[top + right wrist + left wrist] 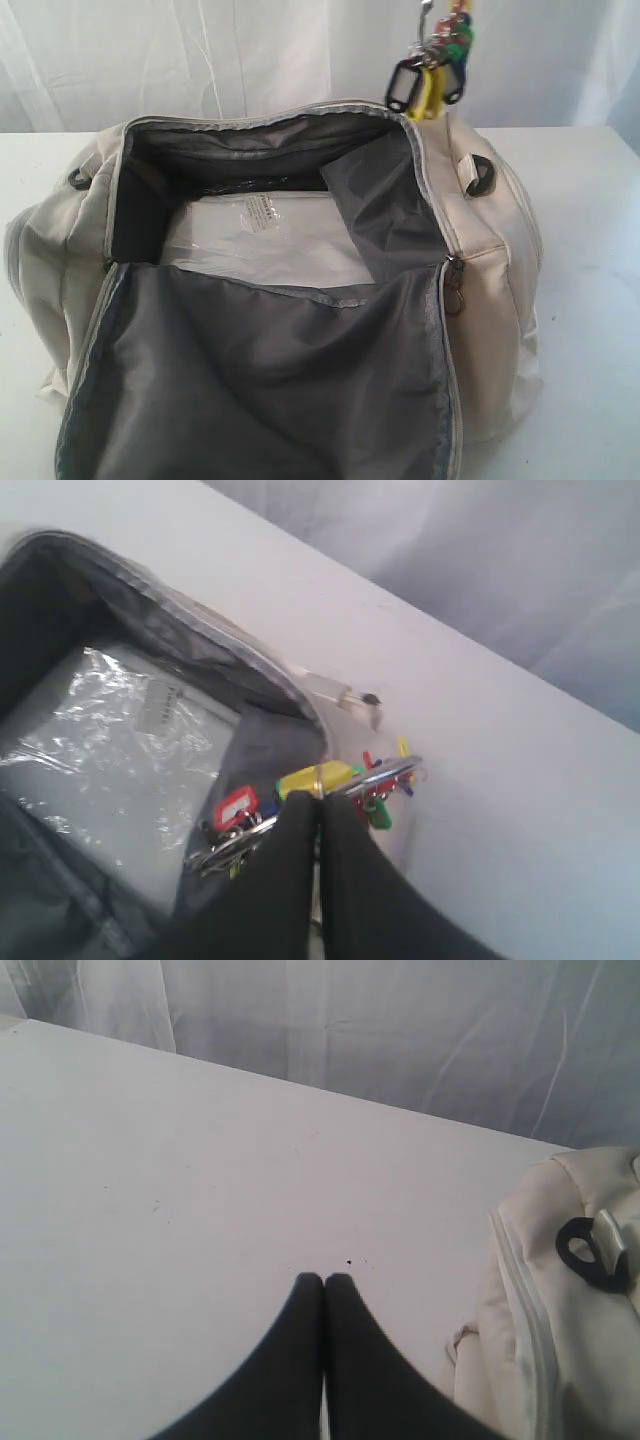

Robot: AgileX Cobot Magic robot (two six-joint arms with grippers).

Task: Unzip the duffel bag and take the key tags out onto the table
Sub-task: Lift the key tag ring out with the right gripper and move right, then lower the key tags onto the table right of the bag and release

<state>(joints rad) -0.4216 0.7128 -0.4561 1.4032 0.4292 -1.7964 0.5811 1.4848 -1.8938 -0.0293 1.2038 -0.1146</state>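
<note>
The cream duffel bag lies unzipped on the white table, its grey-lined flap folded toward the front. The key tags, a coloured bunch on metal rings, hang in the air above the bag's far right rim. The right gripper itself is out of the exterior view's top edge. In the right wrist view my right gripper is shut on the key tags, over the bag's rim. My left gripper is shut and empty over bare table, beside the bag's end.
A clear plastic-wrapped white package lies inside the bag. A zipper pull hangs at the right side. Black D-rings sit on the bag's ends. White curtain hangs behind the table.
</note>
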